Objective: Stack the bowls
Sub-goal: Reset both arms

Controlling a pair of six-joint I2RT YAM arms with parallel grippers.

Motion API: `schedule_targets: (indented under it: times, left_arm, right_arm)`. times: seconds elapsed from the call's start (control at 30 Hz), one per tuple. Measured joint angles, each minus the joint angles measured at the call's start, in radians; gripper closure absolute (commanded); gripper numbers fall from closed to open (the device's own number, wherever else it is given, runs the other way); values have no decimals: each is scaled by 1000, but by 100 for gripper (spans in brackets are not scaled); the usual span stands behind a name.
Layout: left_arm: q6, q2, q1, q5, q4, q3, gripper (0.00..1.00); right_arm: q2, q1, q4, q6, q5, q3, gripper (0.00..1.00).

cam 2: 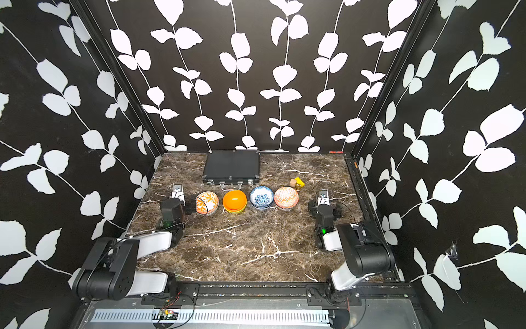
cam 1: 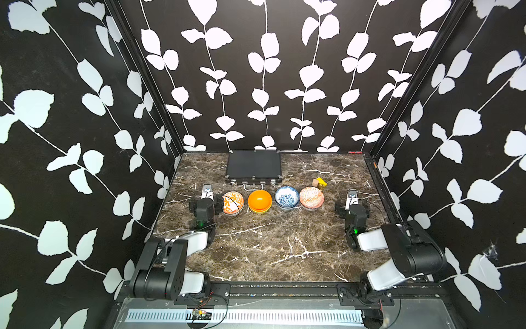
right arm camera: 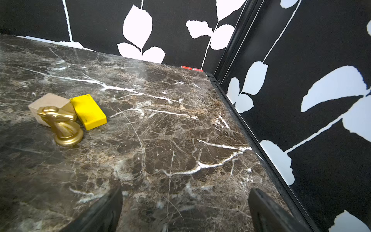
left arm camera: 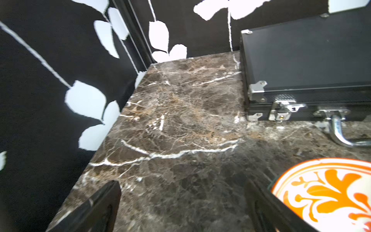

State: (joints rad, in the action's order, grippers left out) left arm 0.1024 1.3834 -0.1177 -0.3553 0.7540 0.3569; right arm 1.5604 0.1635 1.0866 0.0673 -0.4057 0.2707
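Four bowls or small stacks stand in a row across the middle of the marble table. From the left they are an orange-leaf bowl (cam 1: 232,202) (cam 2: 207,202) (left arm camera: 329,192), a plain orange bowl (cam 1: 259,200) (cam 2: 234,200) sitting in a yellow one (cam 1: 258,211), a blue-floral bowl (cam 1: 286,197) (cam 2: 261,196), and an orange-geometric bowl (cam 1: 311,197) (cam 2: 286,197). My left gripper (cam 1: 207,200) (cam 2: 178,202) (left arm camera: 182,192) is open over bare table, one finger right beside the orange-leaf bowl. My right gripper (cam 1: 352,203) (cam 2: 324,203) (right arm camera: 186,192) is open and empty, to the right of the row.
A flat black case (cam 1: 254,166) (left arm camera: 305,60) lies at the back, its handle toward the bowls. A yellow block (right arm camera: 88,110), a tan block (right arm camera: 48,102) and a gold chess knight (right arm camera: 64,126) sit behind the orange-geometric bowl. Patterned walls close in three sides.
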Motion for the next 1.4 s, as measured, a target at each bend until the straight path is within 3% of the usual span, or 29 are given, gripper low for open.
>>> schedule_targets:
  times: [0.17,0.37,1.4]
  left_arm:
    - [-1,132,6,40,122,9,1]
    - [15,185,7,109,218,4,1]
    - [29,185,7,156,217,7,1]
  right_arm:
    - [0,0,0,0,0,0,1]
    - [0,0,0,0,0,0,1]
    - [0,0,0,0,0,0,1]
